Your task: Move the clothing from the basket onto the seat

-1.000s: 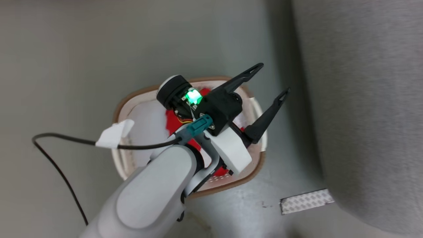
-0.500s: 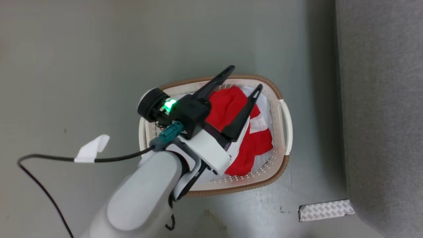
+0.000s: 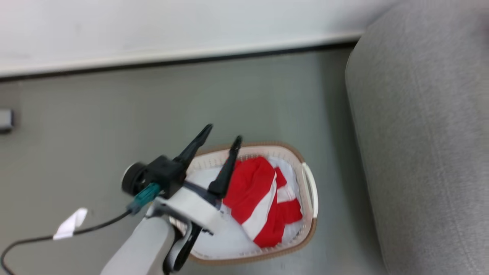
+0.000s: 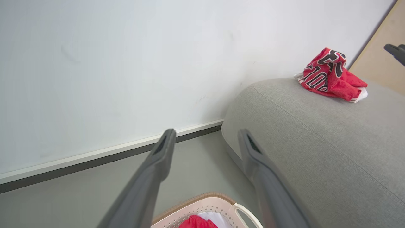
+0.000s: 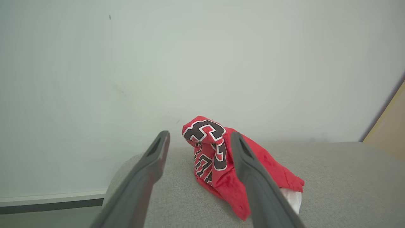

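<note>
Left claw (image 3: 222,132) over the basket (image 3: 310,191); one jersey (image 5: 207,148) already on the seat (image 3: 420,152).
The left claw, spread wide and empty, hovers above the basket's left rim. The remaining clothing (image 3: 252,187) lies just right of it, its length running near to far, so this arm is nearer. Farther off, the right claw (image 5: 199,135), wide and empty, faces the jersey.

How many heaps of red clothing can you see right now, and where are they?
2. A jersey lies on the sofa; a red and white heap sits in the basket, and it may hide more garments underneath.
</note>
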`<state>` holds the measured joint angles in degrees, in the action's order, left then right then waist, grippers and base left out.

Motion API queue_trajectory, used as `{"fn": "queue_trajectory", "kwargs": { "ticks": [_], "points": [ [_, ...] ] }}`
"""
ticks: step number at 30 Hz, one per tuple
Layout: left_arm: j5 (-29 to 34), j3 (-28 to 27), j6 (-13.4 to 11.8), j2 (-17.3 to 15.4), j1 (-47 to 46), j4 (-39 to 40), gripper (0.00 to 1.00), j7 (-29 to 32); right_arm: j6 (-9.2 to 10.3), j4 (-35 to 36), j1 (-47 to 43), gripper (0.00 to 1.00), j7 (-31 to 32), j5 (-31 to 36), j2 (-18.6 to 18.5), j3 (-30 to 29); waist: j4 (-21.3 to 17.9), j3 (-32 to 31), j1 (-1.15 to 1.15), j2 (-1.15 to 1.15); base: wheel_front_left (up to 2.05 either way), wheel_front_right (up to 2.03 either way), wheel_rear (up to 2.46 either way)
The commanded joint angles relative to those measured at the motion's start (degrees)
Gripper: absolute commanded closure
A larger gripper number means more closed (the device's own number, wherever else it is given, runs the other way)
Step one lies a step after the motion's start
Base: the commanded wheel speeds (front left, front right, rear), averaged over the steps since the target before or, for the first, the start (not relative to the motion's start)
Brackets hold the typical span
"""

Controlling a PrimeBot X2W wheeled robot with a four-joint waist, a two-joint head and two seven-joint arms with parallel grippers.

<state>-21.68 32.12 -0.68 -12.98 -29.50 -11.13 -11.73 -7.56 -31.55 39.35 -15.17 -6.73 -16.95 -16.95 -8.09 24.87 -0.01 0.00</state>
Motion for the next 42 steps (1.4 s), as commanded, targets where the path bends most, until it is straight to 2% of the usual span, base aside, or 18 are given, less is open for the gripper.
{"fn": "queue_trajectory", "kwargs": {
  "ticks": [1, 9, 14, 18, 25, 29, 42],
  "points": [
    [-0.63, -0.44, -0.36, -0.49, 1.86, -0.44, 0.0, -0.69, 0.14, 1.93, -2.98, 0.0, 0.04, -0.48, 0.63, 0.39, 0.63, -6.87, 0.01, 0.0, 0.0, 0.0, 0.0],
    [-2.43, -4.52, -3.16, -2.15, 11.35, -2.41, 0.0, -3.13, 0.14, 14.92, -19.69, 0.0, 0.03, -3.23, 5.87, 5.02, 3.83, -17.46, 0.01, 0.0, 0.0, 0.0, 0.0],
    [-2.02, -8.88, -5.36, -1.97, 17.47, -2.14, 0.0, -3.42, 0.14, 18.9, -28.35, 0.0, 0.04, -2.99, 8.95, 9.06, 5.46, -22.1, 0.01, 0.0, 0.0, 0.0, 0.0],
    [-0.24, -12.76, -5.87, -1.08, 23.24, -0.65, 0.0, -3.41, 0.15, 19.67, -34.44, 0.0, 0.04, -2.89, 11.44, 11.89, 5.95, -24.7, 0.01, 0.0, 0.0, 0.0, 0.0],
    [3.23, -20.34, -5.5, 1.35, 30.77, 1.55, 0.0, -3.42, 0.14, 19.21, -40.72, 0.0, 0.04, -1.81, 13.89, 14.08, 5.51, -26.79, 0.01, 0.0, 0.0, 0.0, 0.0],
    [5.29, -23.15, -4.23, 2.86, 33.18, 2.19, 0.0, -3.43, 0.14, 18.34, -41.99, 0.0, 0.04, -4.19, 14.05, 15.8, 5.18, -27.1, 0.01, 0.0, 0.0, 0.0, 0.0],
    [9.42, -27.25, -0.51, 6.04, 33.44, 1.73, 0.0, -3.43, 0.14, 17.3, -40.35, 0.0, 0.04, -5.21, 14.01, 16.73, 4.74, -26.73, 0.01, 0.0, 0.0, 0.0, 0.0]
  ]
}}
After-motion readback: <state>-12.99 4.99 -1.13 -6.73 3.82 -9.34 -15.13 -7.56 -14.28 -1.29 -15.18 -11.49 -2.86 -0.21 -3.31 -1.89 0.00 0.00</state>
